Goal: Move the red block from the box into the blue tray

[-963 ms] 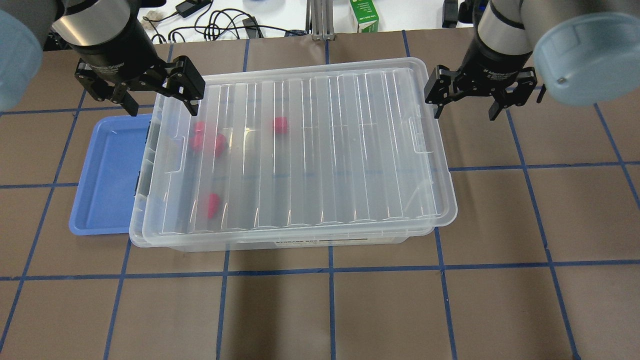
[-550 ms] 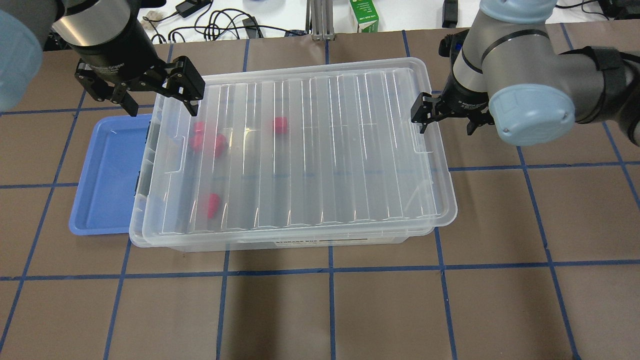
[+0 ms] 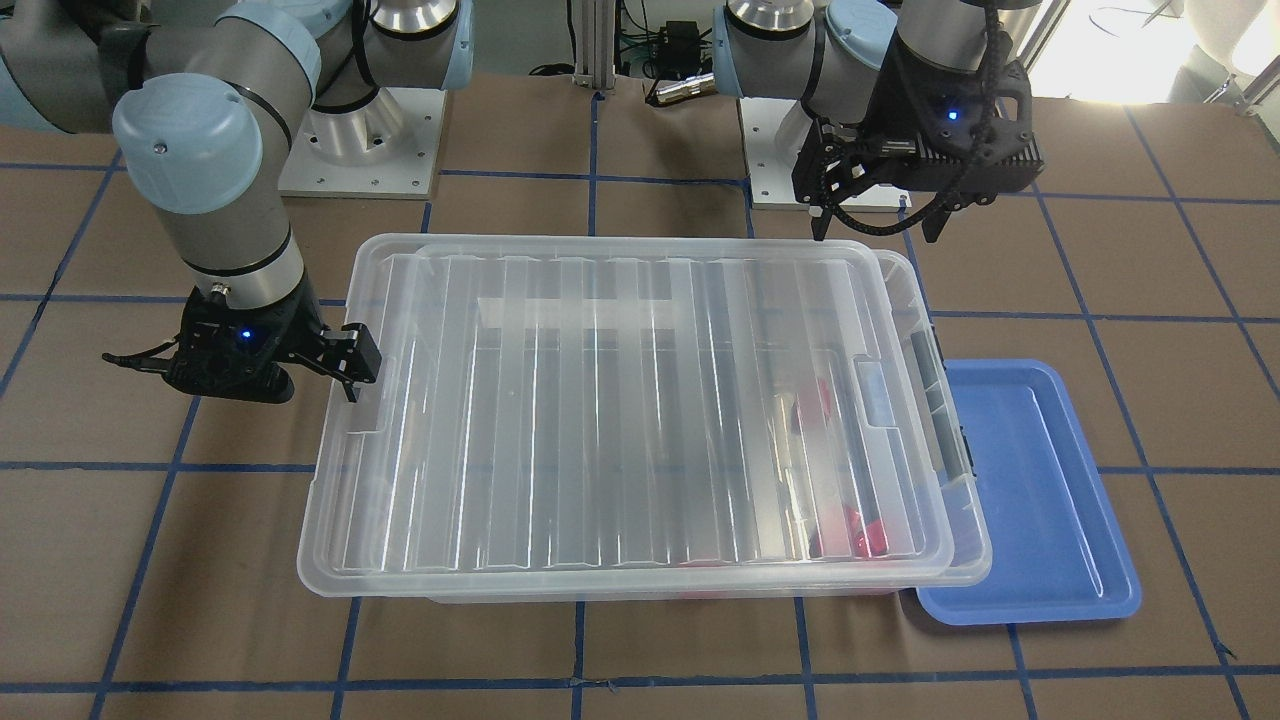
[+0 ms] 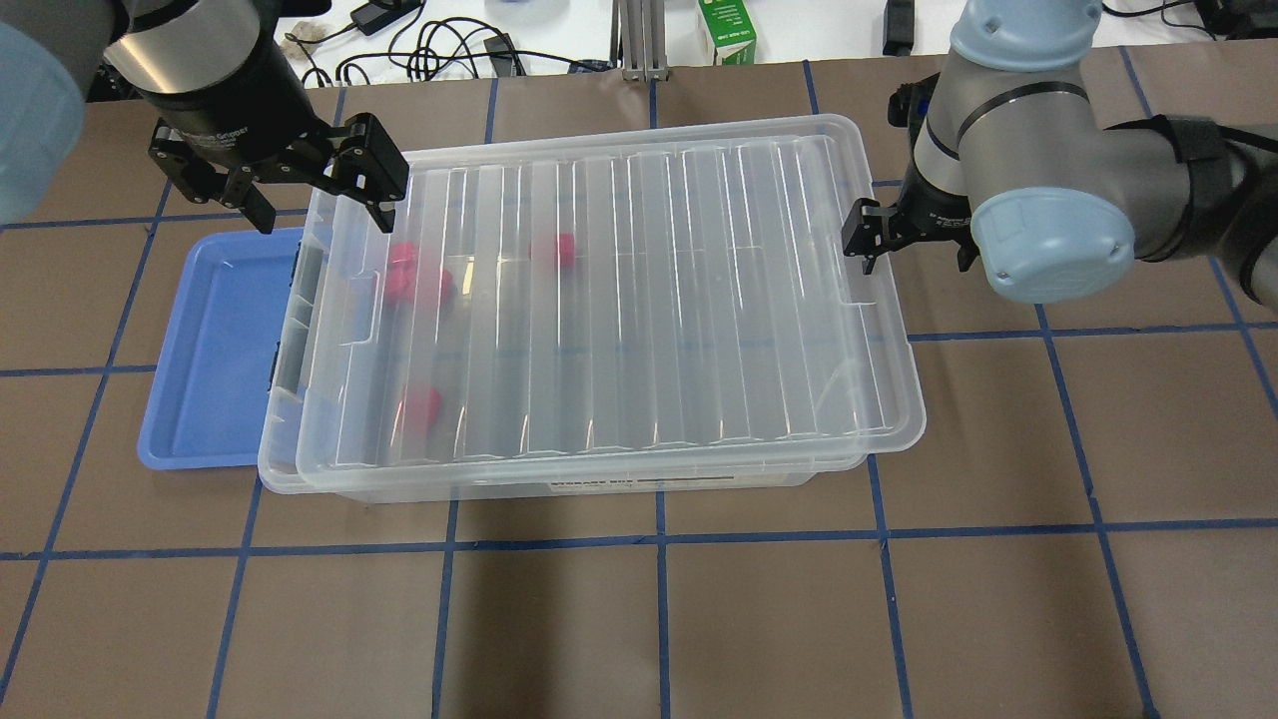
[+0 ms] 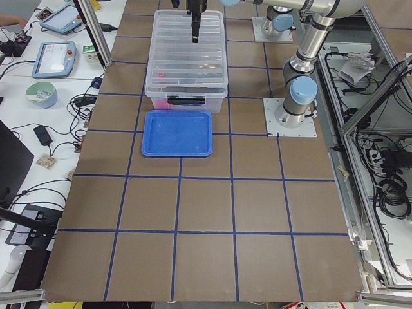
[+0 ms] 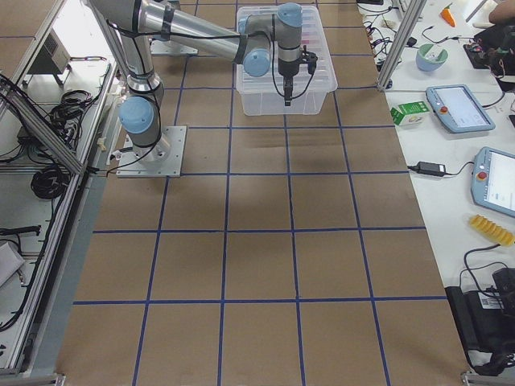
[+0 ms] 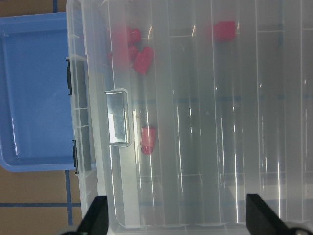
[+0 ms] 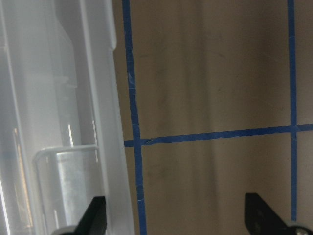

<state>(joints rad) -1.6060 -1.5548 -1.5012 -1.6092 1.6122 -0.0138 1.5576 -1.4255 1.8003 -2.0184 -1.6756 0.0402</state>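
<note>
The box [image 4: 639,300] stands mid-table with its ribbed clear lid on, sitting slightly askew. Several red blocks show through the lid near its left end: one [image 4: 559,250], a cluster [image 4: 419,285] and one [image 4: 419,407]; they also show in the left wrist view [image 7: 147,140]. The blue tray [image 4: 215,350] lies empty against the box's left end. My left gripper [image 4: 321,210] is open and empty above the box's far left corner. My right gripper [image 4: 914,245] is open at the lid's right rim, with one finger [image 8: 98,215] over the lid's handle tab.
Cables, a green carton [image 4: 727,30] and tablets lie on the white bench beyond the table's far edge. Brown table surface with blue tape lines [image 4: 659,539] surrounds the box. The arm bases [image 3: 360,140] stand on the near side of the box.
My right gripper has dropped from above the table to the lid's right rim. The lid has shifted a little to the right. My left gripper has not moved.
</note>
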